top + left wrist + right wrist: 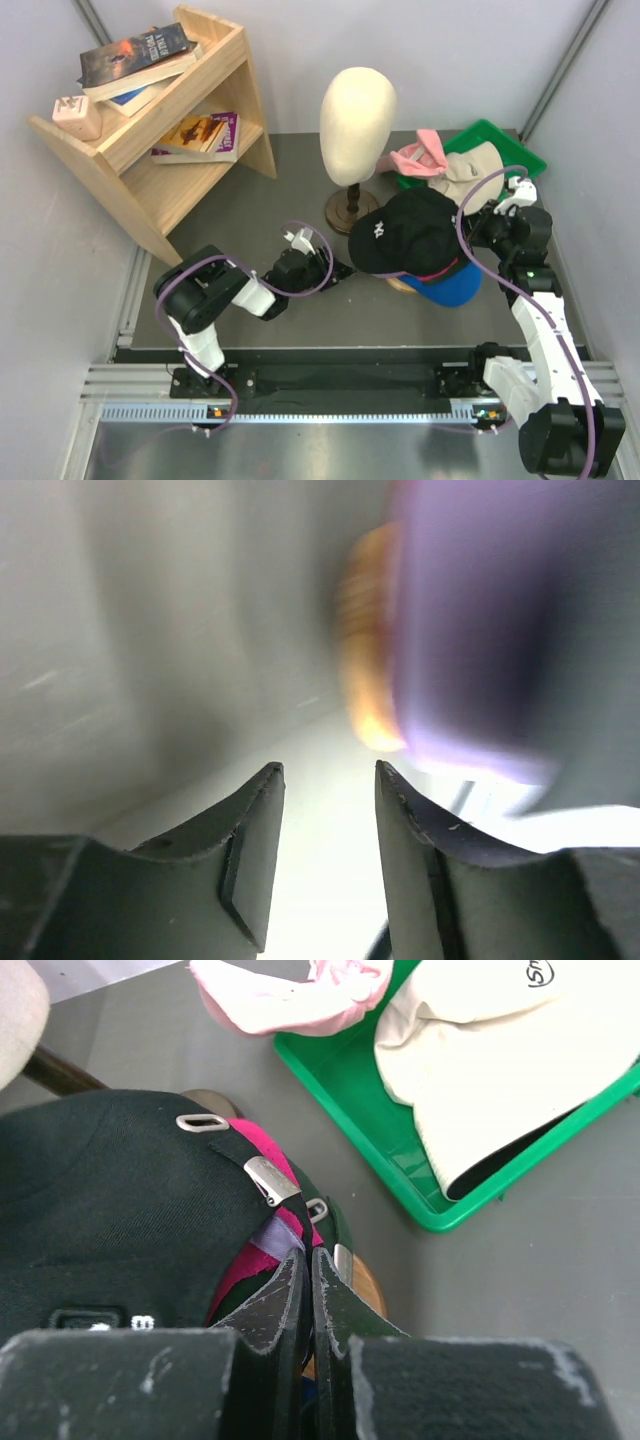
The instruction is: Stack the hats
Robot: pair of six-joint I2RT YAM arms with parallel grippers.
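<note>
A black cap with a white logo tops a stack over a magenta cap, a lavender cap and a blue cap. My right gripper is shut on the black cap's back strap; in the top view it sits at the stack's right side. My left gripper is open and empty just left of the black cap's brim; its wrist view shows only a blurred purple and orange shape. A light pink cap and a cream hat lie in the green tray.
The cream mannequin head on its dark stand rises just behind the stack. A wooden knob stand shows under the stack. A wooden bookshelf with books stands at the back left. Walls close in on both sides.
</note>
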